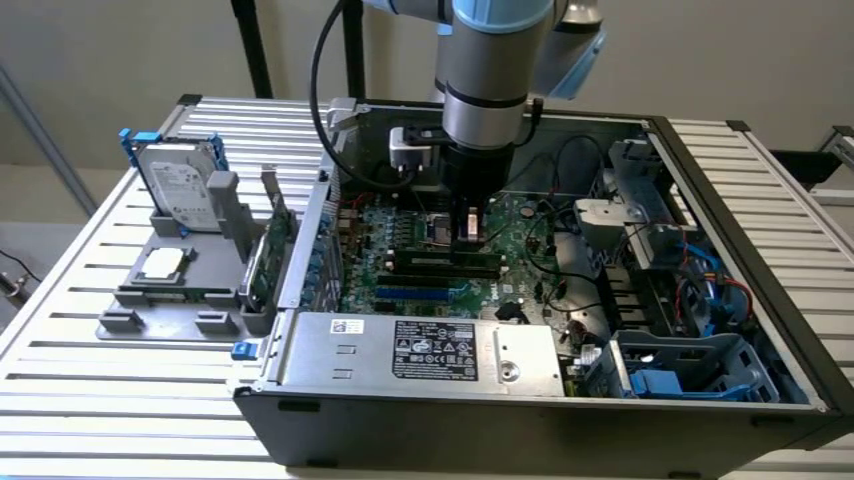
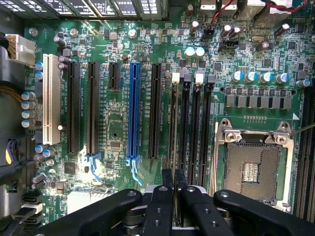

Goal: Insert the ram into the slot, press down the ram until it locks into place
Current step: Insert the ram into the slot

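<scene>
The ram [image 1: 434, 262] stands lengthwise in one of the parallel black slots [image 1: 461, 274] on the motherboard inside the open computer case. In the wrist view the ram [image 2: 174, 128] is edge-on, a thin strip in the slot of the group that lies closest to the blue slot. The neighbouring black slots [image 2: 196, 123] hold nothing. My gripper [image 1: 467, 242] hangs straight down over the ram's middle. Its two black fingers [image 2: 166, 196] sit close together, shut on the ram's top edge, and the gripper [image 2: 174, 172] lines up with that slot.
A blue slot [image 2: 133, 108] and longer black and white card slots [image 2: 50, 103] lie beside the ram slots. The CPU socket [image 2: 253, 167] is on the other side. A power supply [image 1: 427, 350], cables and a drive cage [image 1: 694, 365] crowd the case. A hard drive [image 1: 180, 185] and green expansion card [image 1: 276, 245] stand outside.
</scene>
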You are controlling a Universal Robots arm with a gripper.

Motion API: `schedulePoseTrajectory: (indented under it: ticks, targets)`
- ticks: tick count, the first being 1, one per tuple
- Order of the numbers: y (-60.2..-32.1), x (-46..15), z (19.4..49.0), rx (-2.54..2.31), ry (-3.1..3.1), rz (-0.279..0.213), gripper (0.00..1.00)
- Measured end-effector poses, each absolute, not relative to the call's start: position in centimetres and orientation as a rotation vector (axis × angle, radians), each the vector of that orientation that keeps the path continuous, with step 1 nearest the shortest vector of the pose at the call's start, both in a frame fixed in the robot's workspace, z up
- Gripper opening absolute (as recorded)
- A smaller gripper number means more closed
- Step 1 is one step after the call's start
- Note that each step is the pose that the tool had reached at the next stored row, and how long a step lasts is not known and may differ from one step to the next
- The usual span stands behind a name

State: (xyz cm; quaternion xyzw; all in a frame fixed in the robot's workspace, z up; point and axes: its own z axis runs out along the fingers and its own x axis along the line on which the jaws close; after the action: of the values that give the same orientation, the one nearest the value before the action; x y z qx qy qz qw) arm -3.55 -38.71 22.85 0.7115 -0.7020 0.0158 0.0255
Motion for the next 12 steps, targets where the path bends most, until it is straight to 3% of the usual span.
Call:
schedulePoseTrajectory:
  ticks: [12]
  targets:
    - [-38.71,-3.6,22.64,2.196,-2.175,0.051,0.15]
